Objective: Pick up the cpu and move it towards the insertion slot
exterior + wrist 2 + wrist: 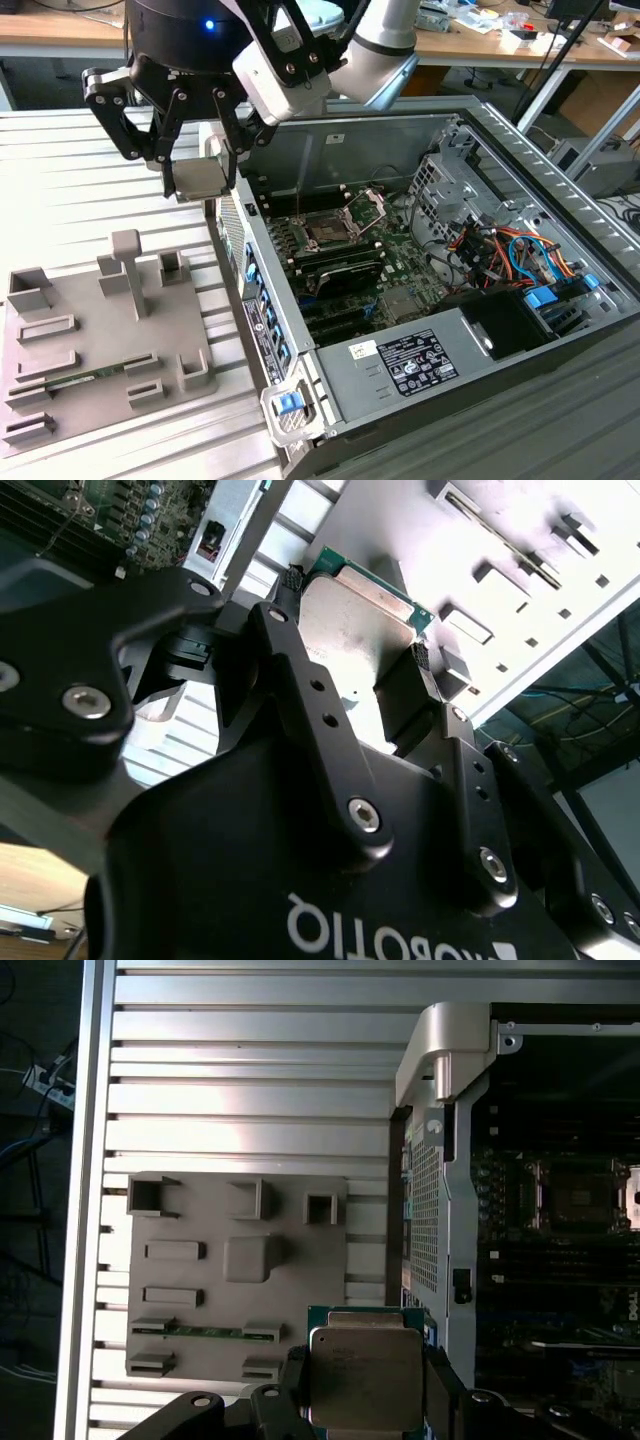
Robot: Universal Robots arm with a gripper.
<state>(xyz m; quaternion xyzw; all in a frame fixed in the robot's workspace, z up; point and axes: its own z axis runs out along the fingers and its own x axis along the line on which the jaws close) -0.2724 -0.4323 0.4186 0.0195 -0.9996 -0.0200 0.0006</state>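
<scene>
We see pincer (200, 172) clamped on cpu (365, 1380), up over ribbed metal tabletop (80, 190), between grey tray (90, 330) and open computer case (400, 370). Socket (325, 232) inside case, well apart. Cluttered wooden desks (470, 40) behind.

Uncovered insertion slot (325, 232) (upright case wall (250, 270) alongside).

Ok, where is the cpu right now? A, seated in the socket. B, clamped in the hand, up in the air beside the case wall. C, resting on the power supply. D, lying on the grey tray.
B: the cpu is clamped between the fingers of the hand, raised clear of the grey tray, while the socket on the board shows its dark centre bare.
</scene>
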